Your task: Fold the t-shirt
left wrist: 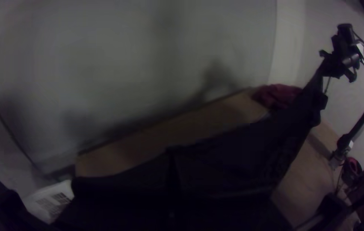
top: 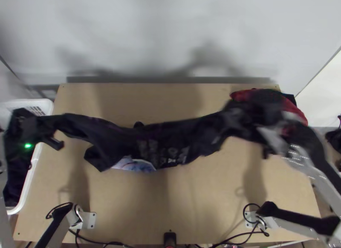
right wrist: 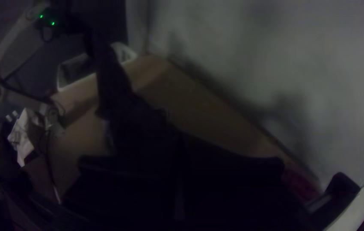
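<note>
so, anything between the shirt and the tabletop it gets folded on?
Red cloth at the table's far right corner, by the shirt's right end; white basket at the left edge. White-and-blue patch at the shirt's near edge: can't tell if it's print or something underneath.

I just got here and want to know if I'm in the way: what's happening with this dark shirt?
The robot's two arms have the shirt between them, stretched sideways across the table. The left gripper clamps one end near the white basket, the right gripper the other near the red cloth. The middle sags in a rumpled band; whether it touches the table I can't tell. The folding is not yet done.
</note>
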Available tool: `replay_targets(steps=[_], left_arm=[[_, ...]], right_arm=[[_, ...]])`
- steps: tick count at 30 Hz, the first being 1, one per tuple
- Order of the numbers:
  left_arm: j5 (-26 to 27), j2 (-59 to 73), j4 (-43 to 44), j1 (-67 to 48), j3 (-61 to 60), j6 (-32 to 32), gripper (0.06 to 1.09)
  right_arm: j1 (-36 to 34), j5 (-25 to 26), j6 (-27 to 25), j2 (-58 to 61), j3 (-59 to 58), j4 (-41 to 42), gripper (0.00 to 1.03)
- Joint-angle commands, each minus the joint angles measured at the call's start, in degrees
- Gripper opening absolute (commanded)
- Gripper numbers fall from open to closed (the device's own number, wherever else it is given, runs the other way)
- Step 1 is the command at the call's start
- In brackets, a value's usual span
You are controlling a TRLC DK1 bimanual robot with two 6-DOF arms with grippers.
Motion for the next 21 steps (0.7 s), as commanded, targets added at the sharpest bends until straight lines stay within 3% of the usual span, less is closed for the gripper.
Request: replay_targets(steps=[1,8,14,21], left_arm=[[8.76,-1.49,2.29,16.0,3.34,-3.98,0.1],[14.91,-13.09,3.08,17.14,2.99,-13.38,0.1],[15.09,-18.71,13.89,13.09,3.78,-27.71,0.1],[15.09,-24.07,20.13,10.72,6.68,-37.55,0.09]], right_arm=[[-9.71,-0.16,1.39,-12.74,-2.34,-0.49,0.03],[-11.73,-3.06,3.76,-23.81,-6.03,-0.58,0.03],[-12.61,-6.23,6.31,-29.0,-5.59,-0.84,0.03],[-14.2,-10.45,10.79,-28.39,2.06,3.38,0.03]])
